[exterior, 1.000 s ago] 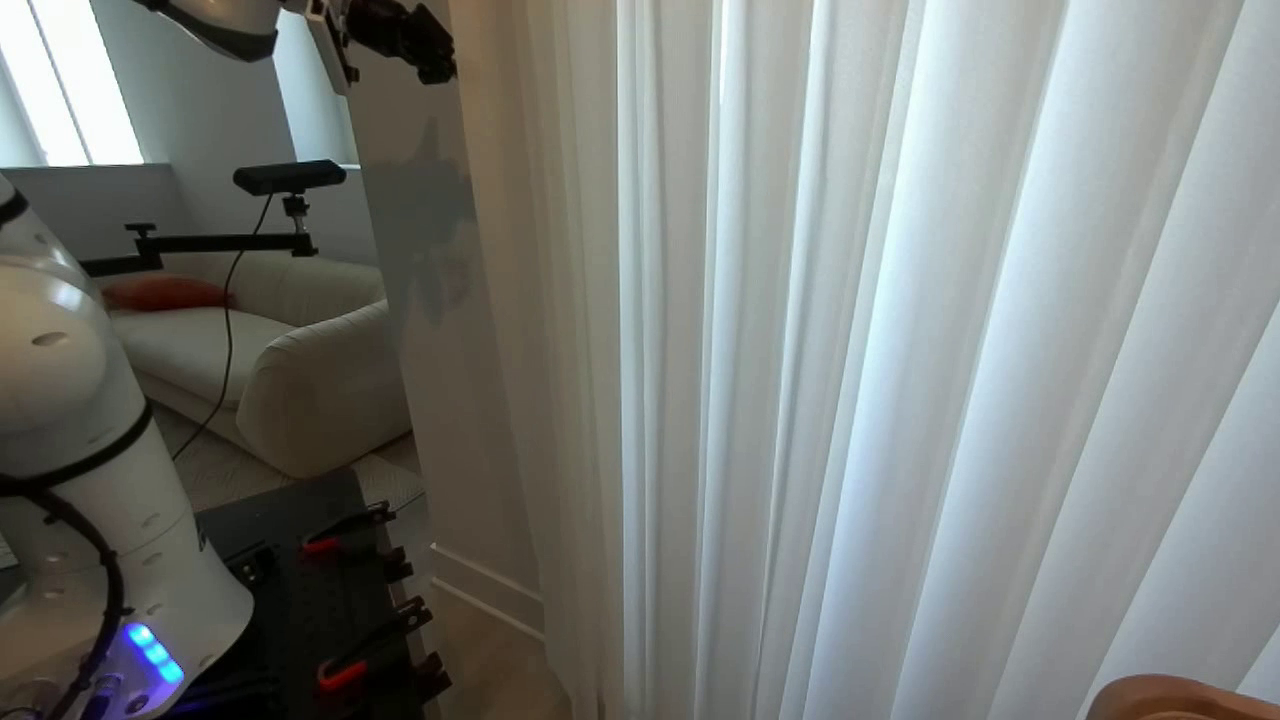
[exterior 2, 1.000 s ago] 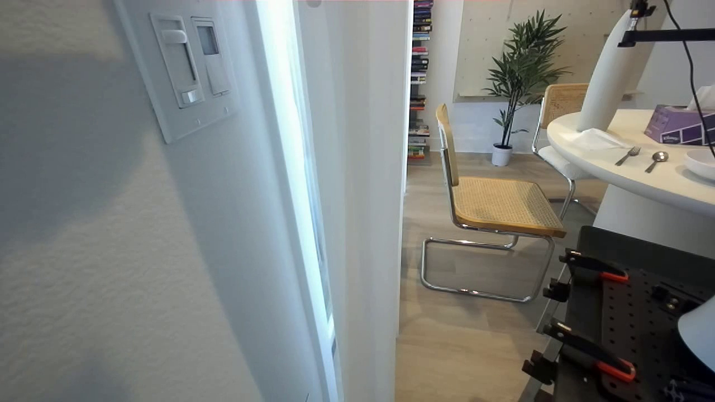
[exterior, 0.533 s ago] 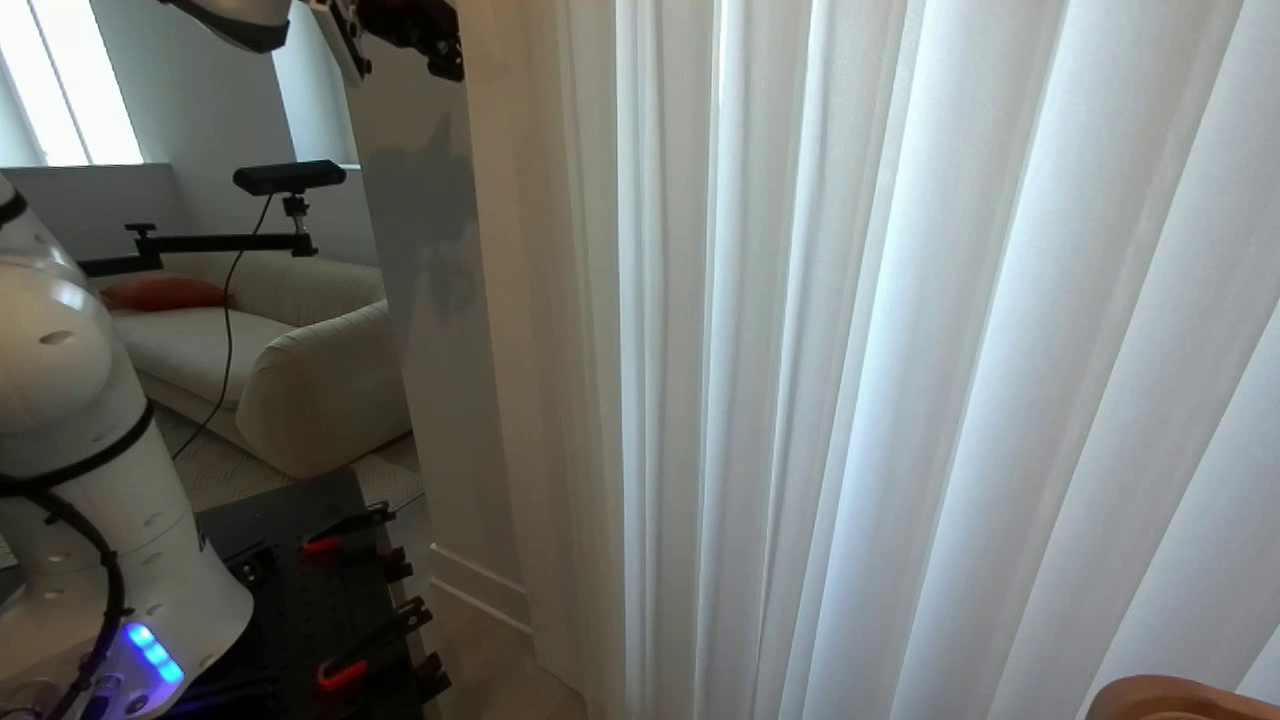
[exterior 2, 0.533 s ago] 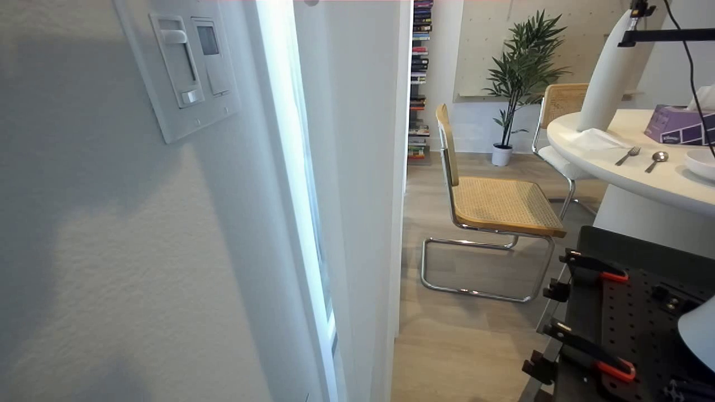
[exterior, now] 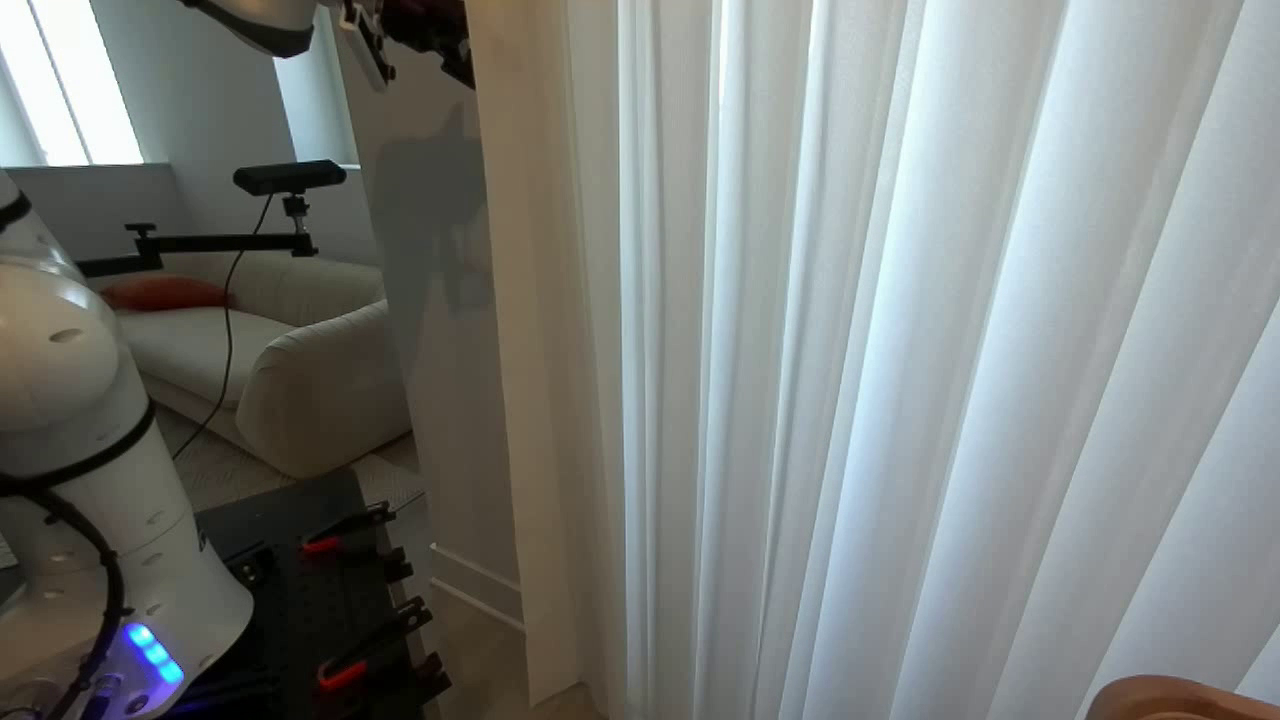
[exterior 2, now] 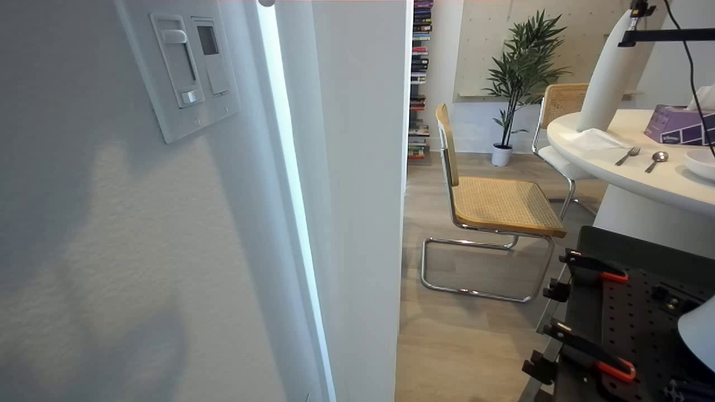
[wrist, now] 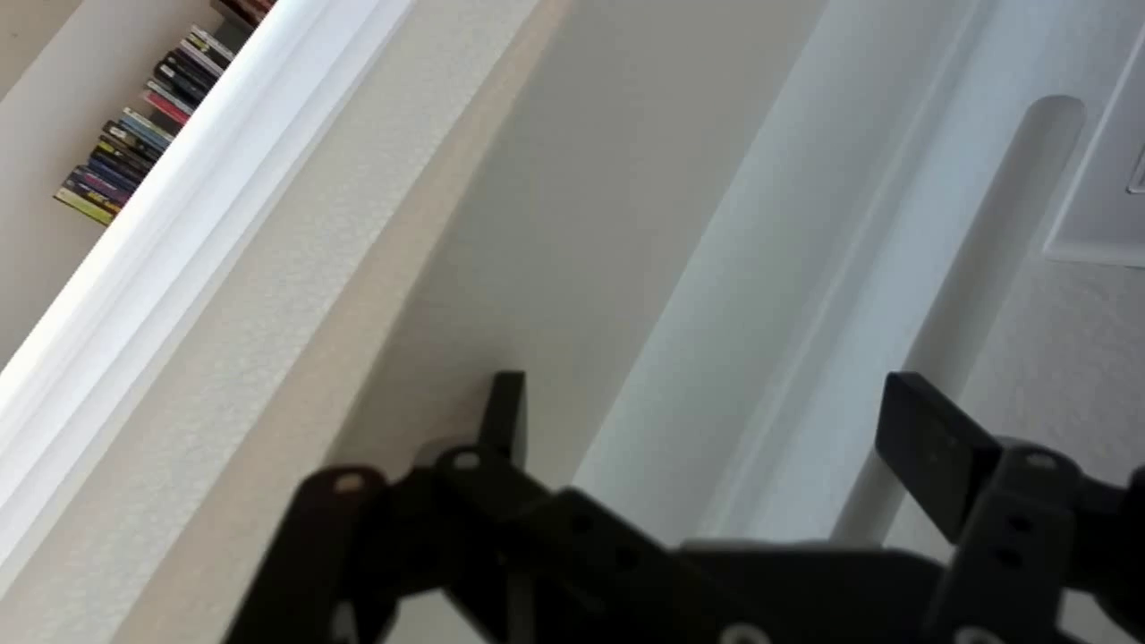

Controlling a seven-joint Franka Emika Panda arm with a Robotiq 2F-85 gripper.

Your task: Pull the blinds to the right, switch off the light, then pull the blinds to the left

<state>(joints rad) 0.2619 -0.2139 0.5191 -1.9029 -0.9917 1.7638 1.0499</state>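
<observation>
- Seen in an exterior view: white blinds (exterior 2: 363, 201), hanging nearly flat beside the right edge of a stippled wall (exterior 2: 139, 240). Reaching closer to that edge than a second ago, with the bright strip (exterior 2: 289, 156) between now thinner.
- High on that wall, near the same edge: white rectangular switch plate (exterior 2: 184, 78) with a slider (exterior 2: 175, 37) and, next to it, a small dark window (exterior 2: 208, 40). Also here: cane-seated chair (exterior 2: 497, 204) on bent metal tubing and, in this view alone, a potted plant (exterior 2: 525, 67).
- In the wrist view: claw (wrist: 716, 416) spread wide, black fingers (wrist: 939, 456) well apart. Behind them, pale diagonal bands (wrist: 626, 179), some smooth, some grainy. Cannot tell blinds from wall there. At the right edge, just one cut-off corner of the switch plate; at upper left, a row of books (wrist: 152, 116).
- In an exterior view facing a rounded pale sofa (exterior: 320, 390) and red cushion (exterior: 165, 293): blinds in tall, slightly sheer vertical pleats across most of the right side, with left edge further left than a second ago, covering more of the baseboard (exterior: 475, 590). Moved rightward since: claw, dark and partly cut off at the top, just beside that edge.
</observation>
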